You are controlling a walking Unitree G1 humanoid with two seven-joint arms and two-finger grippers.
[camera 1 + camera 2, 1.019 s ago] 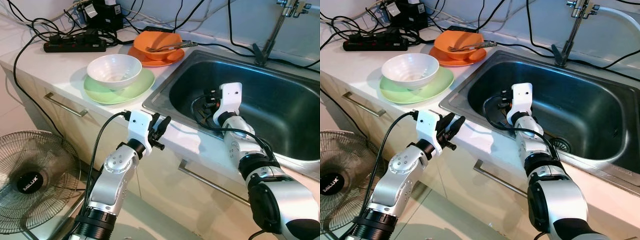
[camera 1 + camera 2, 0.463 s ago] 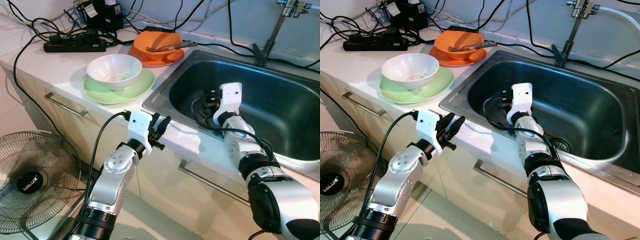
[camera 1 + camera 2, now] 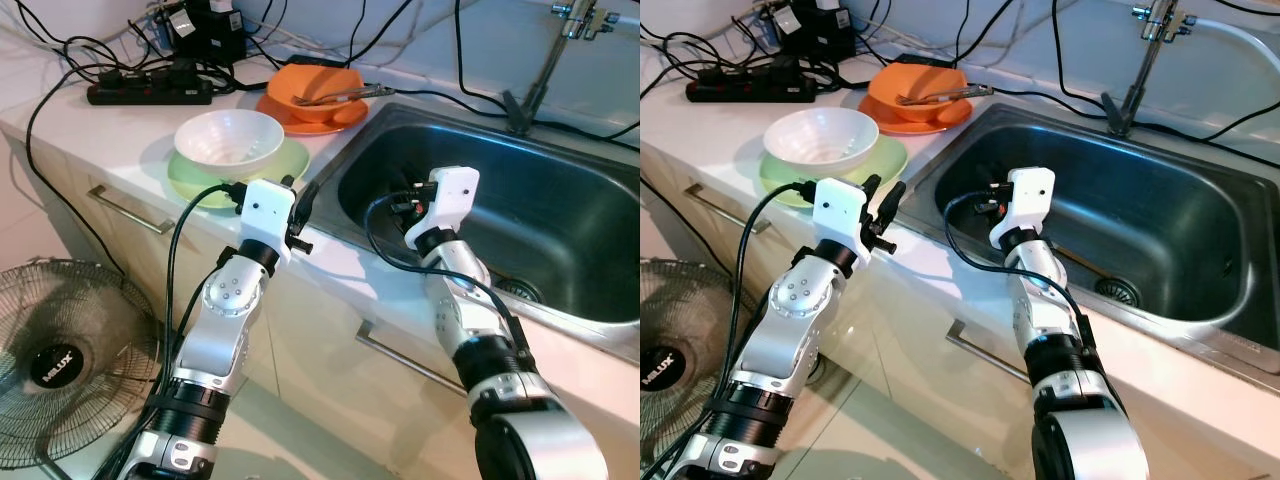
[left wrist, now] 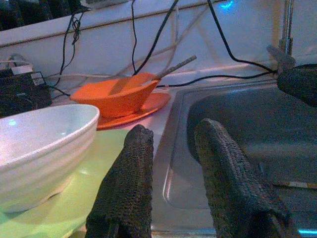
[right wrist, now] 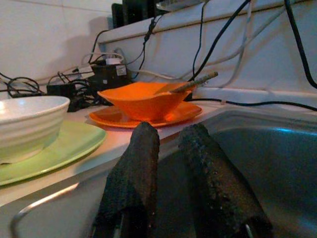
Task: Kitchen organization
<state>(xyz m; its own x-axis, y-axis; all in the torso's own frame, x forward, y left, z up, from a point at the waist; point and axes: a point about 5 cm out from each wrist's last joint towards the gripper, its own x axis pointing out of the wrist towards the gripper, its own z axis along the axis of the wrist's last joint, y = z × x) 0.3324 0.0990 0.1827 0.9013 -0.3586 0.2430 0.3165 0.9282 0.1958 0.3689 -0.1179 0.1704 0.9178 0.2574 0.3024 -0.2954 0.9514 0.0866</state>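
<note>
A white bowl (image 3: 228,138) sits on a green plate (image 3: 185,175) on the white counter. Behind it an orange bowl (image 3: 315,85) holding a fork (image 3: 345,95) rests on an orange plate (image 3: 285,112). My left gripper (image 3: 300,205) hovers at the counter's front edge, just right of the green plate, pointing toward the sink's near-left corner; in the left wrist view its fingers (image 4: 131,188) stand apart with nothing between them. My right gripper (image 5: 168,144) is above the steel sink (image 3: 560,220) near its left wall, narrowly open and empty, aimed toward the orange bowl.
A faucet (image 3: 545,60) stands behind the sink with cables trailing past it. A black power strip (image 3: 150,92) and tangled wires lie at the counter's back left. Drawer handles (image 3: 125,210) run below the counter. A floor fan (image 3: 60,350) stands at lower left.
My left gripper rose from the counter edge up and left, close to the green plate. The right arm shifted left above the sink. The dishes stayed put.
</note>
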